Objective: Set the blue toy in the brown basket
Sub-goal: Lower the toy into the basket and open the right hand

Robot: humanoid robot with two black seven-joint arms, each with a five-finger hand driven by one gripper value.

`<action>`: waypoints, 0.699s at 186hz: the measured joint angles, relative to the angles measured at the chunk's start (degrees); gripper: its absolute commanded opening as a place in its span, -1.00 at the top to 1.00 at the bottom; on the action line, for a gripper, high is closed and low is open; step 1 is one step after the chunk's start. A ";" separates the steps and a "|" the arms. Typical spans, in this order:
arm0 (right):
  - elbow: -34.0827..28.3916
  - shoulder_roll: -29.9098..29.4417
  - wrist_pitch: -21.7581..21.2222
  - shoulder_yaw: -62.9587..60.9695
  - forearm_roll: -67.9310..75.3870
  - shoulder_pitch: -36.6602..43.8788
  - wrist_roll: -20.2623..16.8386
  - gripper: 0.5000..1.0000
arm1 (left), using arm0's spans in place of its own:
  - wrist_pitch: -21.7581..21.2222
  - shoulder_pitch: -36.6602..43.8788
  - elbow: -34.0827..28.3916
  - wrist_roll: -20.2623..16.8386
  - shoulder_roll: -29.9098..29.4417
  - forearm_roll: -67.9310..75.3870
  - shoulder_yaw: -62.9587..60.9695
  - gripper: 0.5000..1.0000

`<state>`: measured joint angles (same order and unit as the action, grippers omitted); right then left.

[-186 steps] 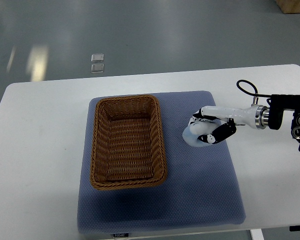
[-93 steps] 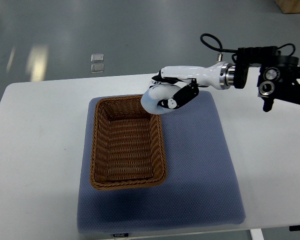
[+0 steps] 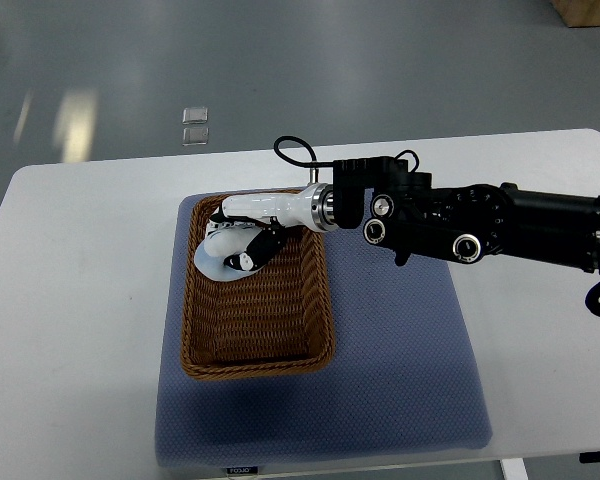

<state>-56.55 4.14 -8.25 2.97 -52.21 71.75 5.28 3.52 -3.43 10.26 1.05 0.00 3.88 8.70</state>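
Observation:
My right hand (image 3: pixel 238 240) reaches in from the right and hangs over the far left part of the brown wicker basket (image 3: pixel 315 300). Its fingers are curled around a pale blue, rounded toy (image 3: pixel 218 258), which sits just above the basket's floor. The white forearm and black arm (image 3: pixel 460 220) cross the basket's far right corner. The basket stands on a blue-grey mat (image 3: pixel 400 360). The left arm does not show.
The mat lies on a white table (image 3: pixel 80 300) whose near edge runs along the bottom of the view. Two small clear squares (image 3: pixel 194 126) lie on the grey floor beyond the table. A brown box corner (image 3: pixel 588 10) shows at the top right.
The right hand lifted the toy from the mat right of the basket, carried it up and left over the far rim, and now holds it inside the basket's far left area.

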 measured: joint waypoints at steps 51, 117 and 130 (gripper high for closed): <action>2.82 -3.24 1.48 1.12 -0.43 -4.10 0.04 0.24 | 0.00 -0.01 0.06 0.00 0.00 0.00 0.07 -1.00; 3.53 -3.01 1.57 0.39 0.27 -4.70 0.87 -0.30 | 0.00 0.01 0.01 0.00 0.00 -0.02 0.00 -1.00; 3.41 -2.05 1.41 -0.90 0.67 -3.74 0.97 -0.33 | 0.00 0.02 -0.04 0.00 0.00 -0.02 0.00 -1.00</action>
<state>-53.14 2.09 -6.84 2.07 -51.53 68.01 6.25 3.52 -3.40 10.23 1.05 0.00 3.85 8.70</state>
